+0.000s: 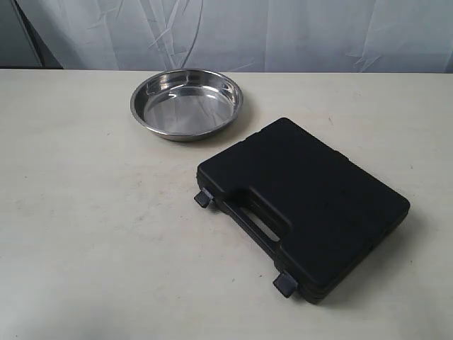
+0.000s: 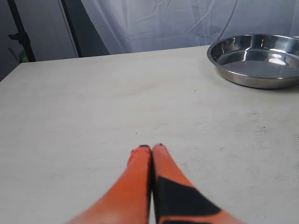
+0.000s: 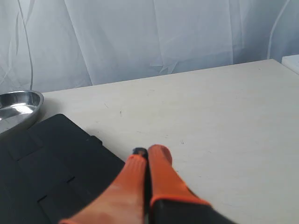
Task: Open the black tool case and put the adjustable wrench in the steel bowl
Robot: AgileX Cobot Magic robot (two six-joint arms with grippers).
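Note:
The black tool case (image 1: 306, 207) lies closed on the table, right of centre, handle and two latches facing the front left. It also shows in the right wrist view as a black slab (image 3: 51, 168). The adjustable wrench is hidden. The steel bowl (image 1: 186, 103) stands empty behind the case, also seen as a shiny pan (image 2: 259, 59) and a rim (image 3: 17, 108). My left gripper (image 2: 152, 148) is shut, empty, over bare table away from the bowl. My right gripper (image 3: 148, 152) is shut, empty, well above the table, short of the case. Neither arm appears in the exterior view.
The table (image 1: 85, 227) is pale and bare on the left and front. A white curtain (image 1: 248, 32) hangs behind it. The table's far edge runs close behind the bowl. A white corner of something (image 3: 292, 61) sits at the table's far right.

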